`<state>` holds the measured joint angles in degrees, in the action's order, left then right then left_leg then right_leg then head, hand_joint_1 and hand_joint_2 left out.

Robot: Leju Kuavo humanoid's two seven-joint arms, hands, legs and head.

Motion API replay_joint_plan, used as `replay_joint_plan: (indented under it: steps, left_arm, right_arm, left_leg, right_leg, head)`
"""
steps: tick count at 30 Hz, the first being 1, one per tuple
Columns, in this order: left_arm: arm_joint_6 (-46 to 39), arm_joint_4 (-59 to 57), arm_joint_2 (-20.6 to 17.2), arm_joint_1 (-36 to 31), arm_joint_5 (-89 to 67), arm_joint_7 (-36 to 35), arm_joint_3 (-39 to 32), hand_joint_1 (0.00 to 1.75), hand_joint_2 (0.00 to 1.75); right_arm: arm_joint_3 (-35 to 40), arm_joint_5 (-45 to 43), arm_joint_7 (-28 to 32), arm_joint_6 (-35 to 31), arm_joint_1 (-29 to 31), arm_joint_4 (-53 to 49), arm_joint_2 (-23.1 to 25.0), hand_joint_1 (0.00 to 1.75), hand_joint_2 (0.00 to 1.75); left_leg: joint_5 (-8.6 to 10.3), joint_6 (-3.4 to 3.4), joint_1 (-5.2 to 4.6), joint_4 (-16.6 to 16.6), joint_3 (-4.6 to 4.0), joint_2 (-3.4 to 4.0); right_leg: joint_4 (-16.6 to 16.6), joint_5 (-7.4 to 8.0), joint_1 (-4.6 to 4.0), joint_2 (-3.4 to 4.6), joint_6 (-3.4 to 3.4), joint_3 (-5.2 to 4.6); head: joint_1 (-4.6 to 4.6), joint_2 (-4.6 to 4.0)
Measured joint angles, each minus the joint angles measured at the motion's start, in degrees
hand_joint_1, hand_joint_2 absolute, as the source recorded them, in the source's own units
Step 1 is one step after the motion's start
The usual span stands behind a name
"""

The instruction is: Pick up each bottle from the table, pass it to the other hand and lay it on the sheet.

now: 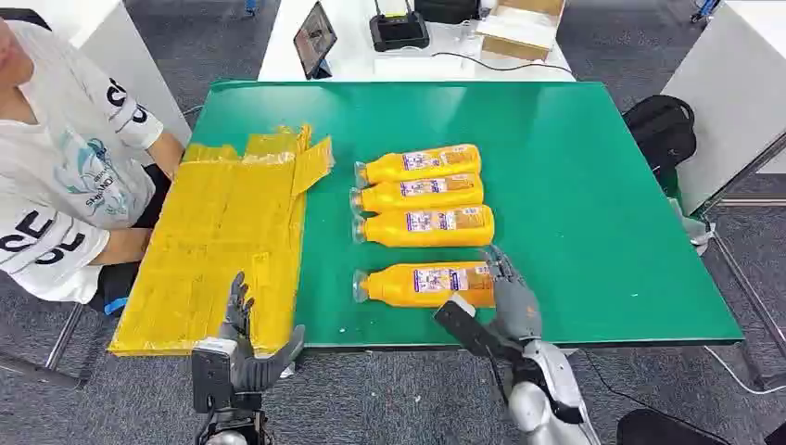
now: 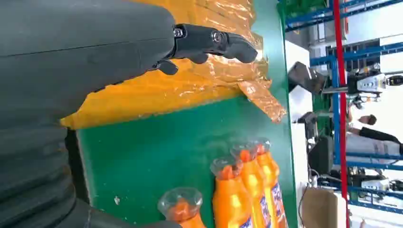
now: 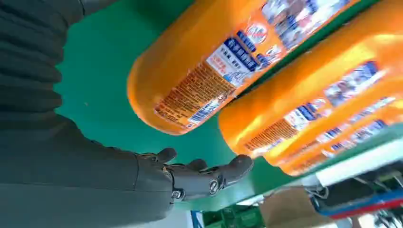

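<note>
A: Far left?
B: Person (image 1: 56, 158) in a white printed shirt, seated at the table's left edge, touching nothing on the green table (image 1: 593, 204).

A: Next over?
B: Yellow sheet (image 1: 218, 246), crinkled, flat on the table's left part, one corner flap (image 1: 312, 164) sticking out toward the bottles. Nothing lying on it.

A: Left hand?
B: Left hand (image 1: 243, 343) raised at the near edge, over the sheet's near corner. Fingers (image 2: 214, 42) apart and stretched out above the sheet, thumb splayed aside, holding nothing.

A: Bottles?
B: Four orange bottles, all on their sides on bare green, clear caps pointing toward the sheet. Three packed side by side: far bottle (image 1: 419, 164), second bottle (image 1: 419, 193), third bottle (image 1: 426, 226). Near bottle (image 1: 424, 284) apart from those, closer to the table's near edge. None on the sheet.

A: Right hand?
B: Right hand (image 1: 510, 301) at the base end of the near bottle. Fingers (image 3: 209, 178) spread, reaching past the bottle's base; contact hard to judge from the head view, and the wrist view shows green table between fingers and base. Nothing gripped.

A: Beyond the table?
B: White desk (image 1: 343, 56) behind, with a tablet (image 1: 314, 39), a black device (image 1: 399, 28) and a cardboard box (image 1: 524, 26). Black bag (image 1: 660, 125) on the floor at right.
</note>
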<state>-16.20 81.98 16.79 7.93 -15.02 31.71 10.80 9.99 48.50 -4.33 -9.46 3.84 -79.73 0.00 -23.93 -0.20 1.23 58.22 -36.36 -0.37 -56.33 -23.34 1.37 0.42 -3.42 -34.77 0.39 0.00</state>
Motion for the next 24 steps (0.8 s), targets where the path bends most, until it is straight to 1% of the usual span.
replay_joint_plan:
  steps: [2, 6, 14, 19, 24]
  left_arm:
    - [0.2, -0.3, 0.0, -0.4, 0.0, 0.0, 0.0, 0.0, 1.75]
    - [0.7, -0.7, 0.0, -0.6, 0.1, 0.0, 0.0, 0.0, 1.75]
    - [1.0, -1.7, 0.0, -1.6, 0.1, 0.1, 0.0, 0.0, 1.75]
    - [1.1, -2.3, 0.0, -2.4, 0.3, 0.0, -0.1, 0.0, 1.75]
    - [1.9, -2.6, 0.0, -2.6, 0.7, -0.1, 0.0, 0.0, 1.75]
  right_arm:
    - [0.0, -0.7, 0.3, -0.1, 1.9, 2.6, -0.3, 0.0, 1.75]
    - [0.0, -1.1, 0.4, -0.4, 3.3, 5.0, -0.8, 0.0, 1.75]
    - [0.6, 3.1, -2.1, -0.7, 6.2, 10.7, -1.1, 0.0, 1.75]
    - [2.2, 4.4, -2.3, 0.2, 8.7, 14.7, -1.1, 0.0, 1.75]
    - [5.5, 7.5, -1.8, 1.1, 10.8, 16.5, -0.9, 0.0, 1.75]
  left_leg:
    - [0.0, 0.0, 0.0, 0.0, 0.0, 0.0]
    - [-0.01, 0.0, 0.0, 0.0, -0.01, -0.04]
    - [-0.01, 0.0, 0.0, 0.0, -0.03, -0.04]
    - [0.01, 0.0, 0.0, 0.0, -0.03, -0.04]
    - [0.0, 0.0, 0.0, 0.0, -0.03, -0.02]
  right_leg:
    - [0.0, 0.01, 0.0, 0.0, 0.0, 0.0]
    - [0.0, -0.01, 0.0, 0.0, -0.01, 0.0]
    - [0.0, -0.01, 0.0, 0.0, -0.01, -0.01]
    - [0.0, 0.0, 0.0, 0.0, -0.01, 0.01]
    - [0.0, 0.0, 0.0, 0.0, -0.01, -0.02]
  head:
    - [-0.02, 0.0]
    - [0.0, 0.0]
    - [0.0, 0.0]
    - [0.0, 0.0]
    - [0.0, 0.0]
